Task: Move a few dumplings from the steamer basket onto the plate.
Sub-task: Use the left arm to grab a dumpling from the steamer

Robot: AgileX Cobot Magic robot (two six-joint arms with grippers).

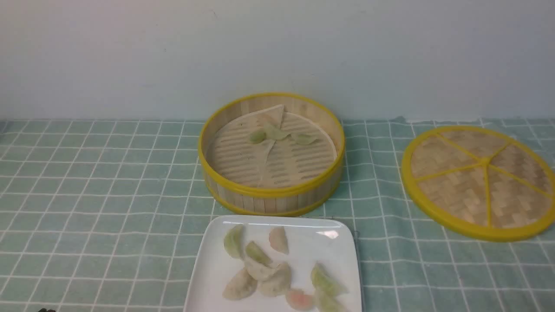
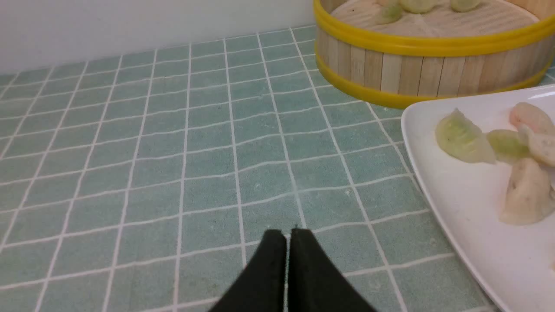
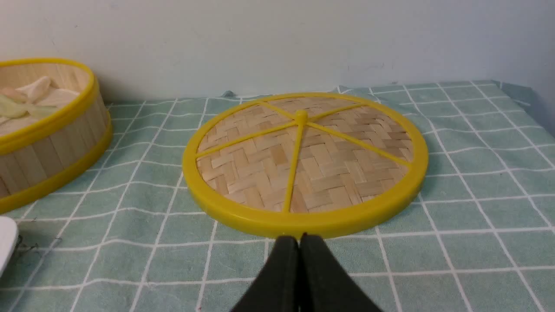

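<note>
The steamer basket (image 1: 271,190) stands at mid-table with three pale green dumplings (image 1: 277,132) on its liner. In front of it the white plate (image 1: 208,268) carries several dumplings (image 1: 260,268), green, whitish and pink. My left gripper (image 2: 288,232) is shut and empty, low over the cloth to the left of the plate (image 2: 468,208) and short of the basket (image 2: 390,73). Just in front of the flat lid's rim, my right gripper (image 3: 300,237) is also shut and holds nothing; the basket (image 3: 47,147) is off to its left. Neither gripper shows in the front view.
The woven yellow-rimmed lid (image 1: 479,182) lies flat on the right side of the checked green tablecloth (image 1: 108,195). A pale wall runs along the back of the table. The cloth's right edge (image 3: 527,99) shows in the right wrist view.
</note>
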